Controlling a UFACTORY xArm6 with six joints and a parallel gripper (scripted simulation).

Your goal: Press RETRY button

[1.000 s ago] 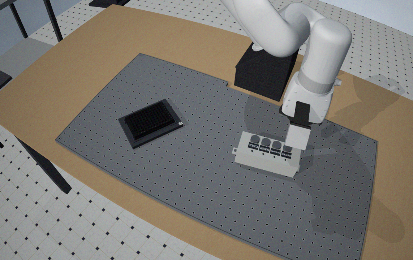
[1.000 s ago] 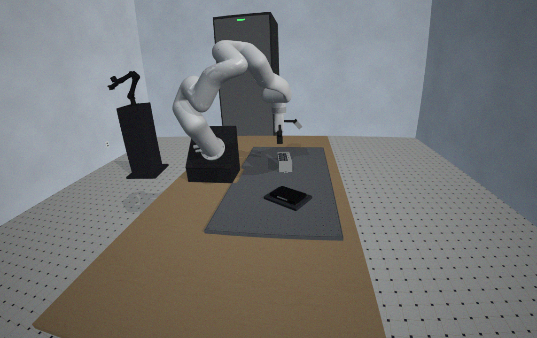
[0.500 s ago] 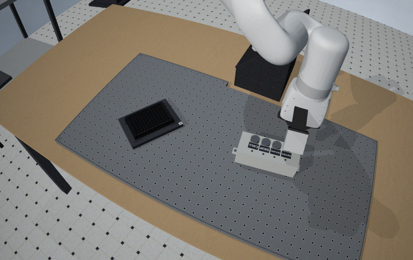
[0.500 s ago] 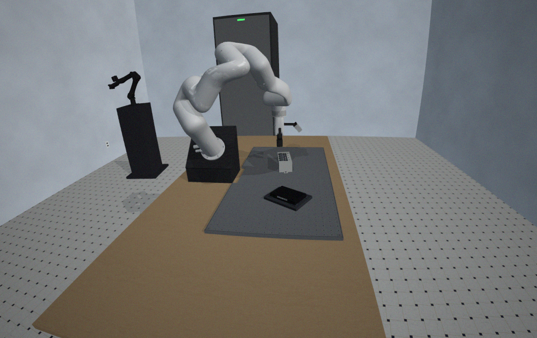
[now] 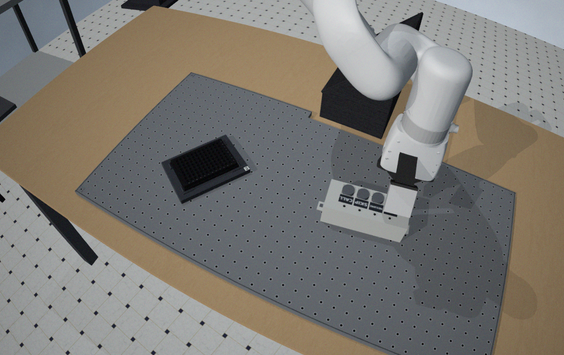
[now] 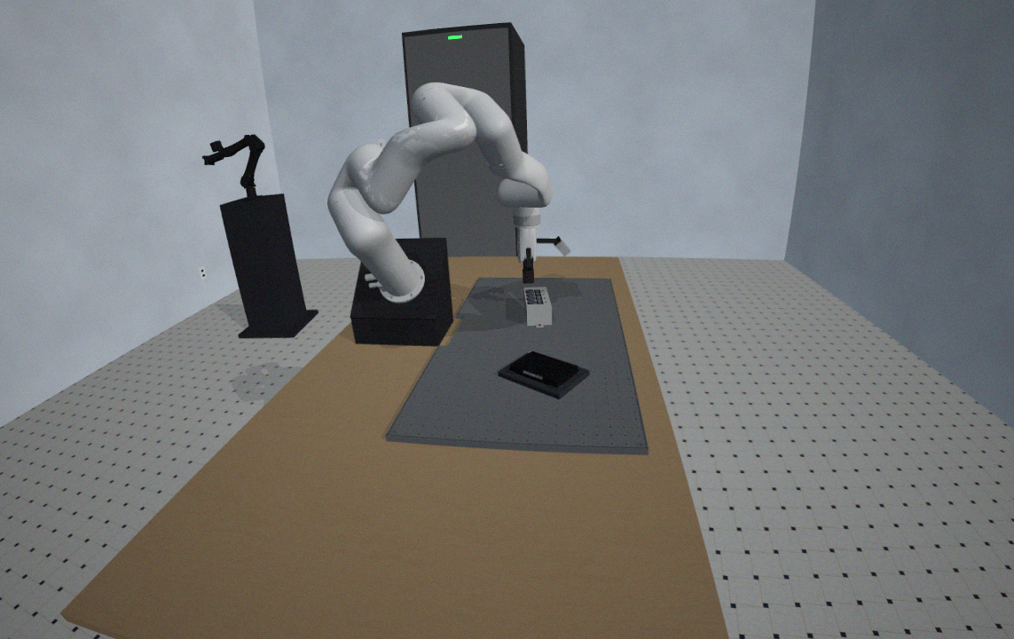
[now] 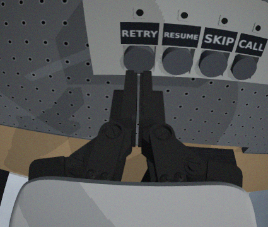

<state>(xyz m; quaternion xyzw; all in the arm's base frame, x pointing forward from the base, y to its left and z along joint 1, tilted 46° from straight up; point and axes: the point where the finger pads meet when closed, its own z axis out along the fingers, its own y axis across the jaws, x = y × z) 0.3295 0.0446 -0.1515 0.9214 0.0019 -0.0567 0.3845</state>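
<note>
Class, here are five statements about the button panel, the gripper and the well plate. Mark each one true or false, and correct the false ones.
1. The gripper is shut with nothing between its fingers. True.
2. The fingertips line up with the SKIP button. False: they line up with the RETRY button.
3. In the wrist view the labels read RETRY, RESUME, SKIP, CALL from left to right. True.
4. The lamp above RETRY is lit. False: all four lamps look dark.
5. The 96-well plate sits on the panel. False: it sits on its nest, apart from the panel.
</note>
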